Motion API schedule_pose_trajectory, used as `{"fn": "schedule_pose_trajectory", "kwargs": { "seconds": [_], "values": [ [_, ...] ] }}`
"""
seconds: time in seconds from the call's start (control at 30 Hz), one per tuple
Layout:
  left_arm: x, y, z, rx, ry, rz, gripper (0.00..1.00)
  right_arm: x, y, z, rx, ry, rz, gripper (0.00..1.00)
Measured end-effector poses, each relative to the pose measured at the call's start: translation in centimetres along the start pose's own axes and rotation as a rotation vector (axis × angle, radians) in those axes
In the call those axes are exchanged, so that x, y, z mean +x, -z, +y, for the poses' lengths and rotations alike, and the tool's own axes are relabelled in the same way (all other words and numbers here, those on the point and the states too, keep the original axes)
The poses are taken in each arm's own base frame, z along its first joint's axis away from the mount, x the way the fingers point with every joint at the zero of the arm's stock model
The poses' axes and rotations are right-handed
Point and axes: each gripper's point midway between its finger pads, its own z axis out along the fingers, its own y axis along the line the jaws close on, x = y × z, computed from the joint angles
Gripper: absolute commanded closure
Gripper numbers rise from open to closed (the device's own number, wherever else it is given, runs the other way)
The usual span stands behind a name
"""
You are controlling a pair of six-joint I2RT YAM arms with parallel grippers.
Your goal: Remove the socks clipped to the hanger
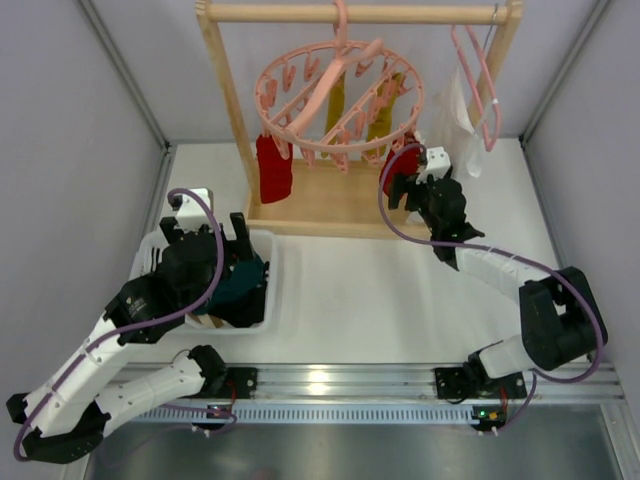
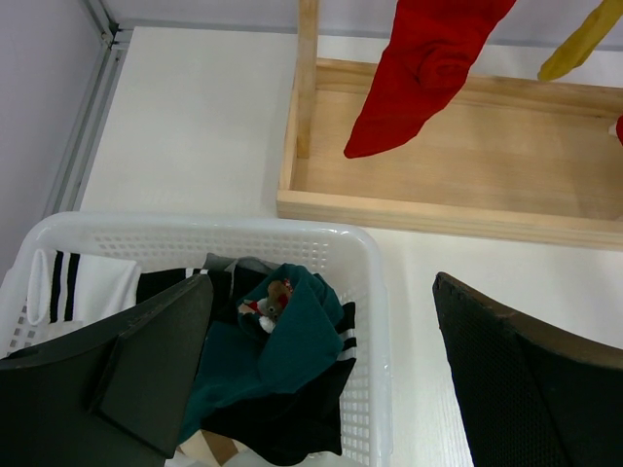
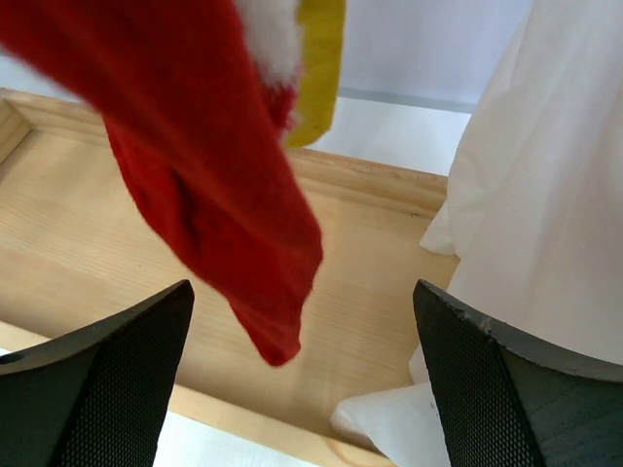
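The round pink plastic ring hanger (image 1: 340, 95) hung from the wooden rail at the far edge of the counter (image 1: 400, 290), with 2 limp red socks and 2 mustard yellow ones appearing clipped on. The right-hand red sock (image 3: 224, 204) dangled with its toe between the right arm's jaws, which were spread wide and not touching it. The grip would likely go best higher up the fabric than the toe, followed by a steady downward pull so the clip lets go without swinging the ring. A white cloth (image 3: 545, 175) hung just beside the right finger and could get caught. The wooden rack tray (image 3: 88, 195) lay below. Near the left corner, the left arm's jaws were spread above a white perforated plastic basket (image 2: 370, 292) holding a dark teal-green sock (image 2: 292, 331).
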Motion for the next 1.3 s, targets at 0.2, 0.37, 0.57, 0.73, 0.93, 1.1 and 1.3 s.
{"fn": "schedule_pose_trajectory", "kwargs": {
  "seconds": [0.2,0.37,0.57,0.73,0.93,1.1,1.3],
  "values": [
    [0.0,0.0,0.0,0.0,0.0,0.0,0.02,0.4,-1.1,0.6,-0.077,0.014,0.003,0.31],
    [0.0,0.0,0.0,-0.001,-0.001,0.0,0.02,0.1,-1.7,2.2,-0.181,0.028,-0.033,0.6],
    [0.1,-0.1,-0.1,-0.001,-0.003,0.003,0.02,-1.1,-2.1,4.0,-0.276,0.02,-0.106,0.61],
    [0.1,-0.1,-0.1,-0.001,-0.004,0.003,0.02,-1.5,-2.4,4.2,-0.286,0.011,-0.135,0.71],
    [0.1,-0.1,-0.1,0.0,-0.005,0.005,0.02,-2.0,-2.4,4.3,-0.287,-0.026,-0.182,0.95],
    [-0.4,0.0,-1.0,0.033,0.015,0.011,0.02,-0.6,-1.4,4.6,-0.272,-0.048,-0.178,1.0],
    [-4.2,1.4,-3.6,0.166,0.134,-0.011,0.02,0.0,1.6,7.6,-0.276,-0.05,-0.187,1.0]
  ]
}}
